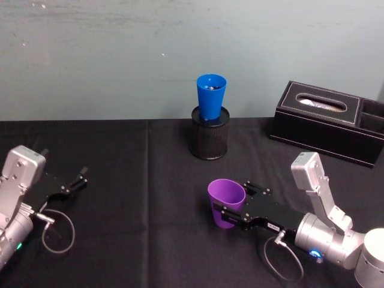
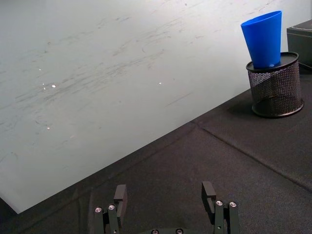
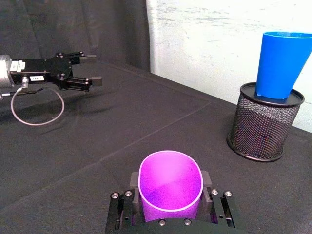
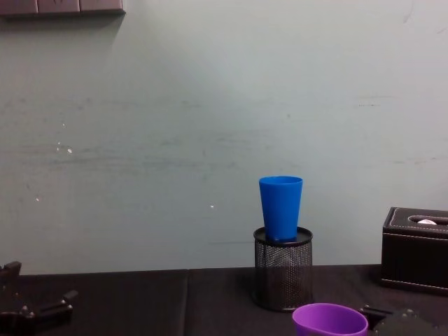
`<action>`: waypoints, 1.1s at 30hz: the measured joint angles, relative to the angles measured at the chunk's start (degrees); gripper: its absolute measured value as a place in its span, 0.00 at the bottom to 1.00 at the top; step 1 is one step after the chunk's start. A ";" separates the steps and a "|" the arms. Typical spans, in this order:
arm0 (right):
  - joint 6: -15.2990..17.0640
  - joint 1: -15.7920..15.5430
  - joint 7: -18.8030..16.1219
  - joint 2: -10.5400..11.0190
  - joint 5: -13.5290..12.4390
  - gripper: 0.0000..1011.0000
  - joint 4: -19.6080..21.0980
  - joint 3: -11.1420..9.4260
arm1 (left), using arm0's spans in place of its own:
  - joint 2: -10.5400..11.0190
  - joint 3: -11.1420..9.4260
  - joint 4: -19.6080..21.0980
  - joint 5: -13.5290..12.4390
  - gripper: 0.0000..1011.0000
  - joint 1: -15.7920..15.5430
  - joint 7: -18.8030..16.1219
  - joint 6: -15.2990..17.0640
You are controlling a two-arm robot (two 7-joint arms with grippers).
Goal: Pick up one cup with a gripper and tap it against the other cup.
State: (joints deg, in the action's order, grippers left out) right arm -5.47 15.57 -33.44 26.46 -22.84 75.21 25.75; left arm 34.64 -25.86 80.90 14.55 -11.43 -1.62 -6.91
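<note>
The purple cup [image 1: 226, 202] stands upright low over the black cloth at the front right, with my right gripper [image 1: 237, 201] shut on it from the right. In the right wrist view the cup [image 3: 170, 181] sits between the two black fingers [image 3: 130, 196]. The blue cup [image 1: 210, 96] stands upright on top of a black mesh pen holder [image 1: 210, 141] at the back centre, well beyond the purple cup; it is also in the chest view [image 4: 281, 206]. My left gripper [image 1: 80, 179] rests open at the front left, holding nothing.
A black leather tissue box [image 1: 327, 117] stands at the back right against the pale wall. Black cloth [image 1: 138, 180] covers the table between the two arms. A grey cable loop [image 1: 59, 231] hangs by the left wrist.
</note>
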 joint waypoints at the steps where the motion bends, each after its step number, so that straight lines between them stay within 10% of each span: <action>1: 0.00 0.00 0.00 0.00 -0.01 0.71 0.00 0.00 | 0.00 0.00 0.00 0.00 0.99 0.00 0.00 0.00; 33: 0.12 0.01 0.07 0.07 -0.11 0.71 0.10 0.00 | 0.00 0.00 0.00 0.00 0.99 0.00 0.00 0.00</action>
State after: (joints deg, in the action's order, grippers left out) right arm -5.35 15.58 -33.36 26.53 -22.94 75.31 25.75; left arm 34.65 -25.86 80.90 14.55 -11.43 -1.62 -6.91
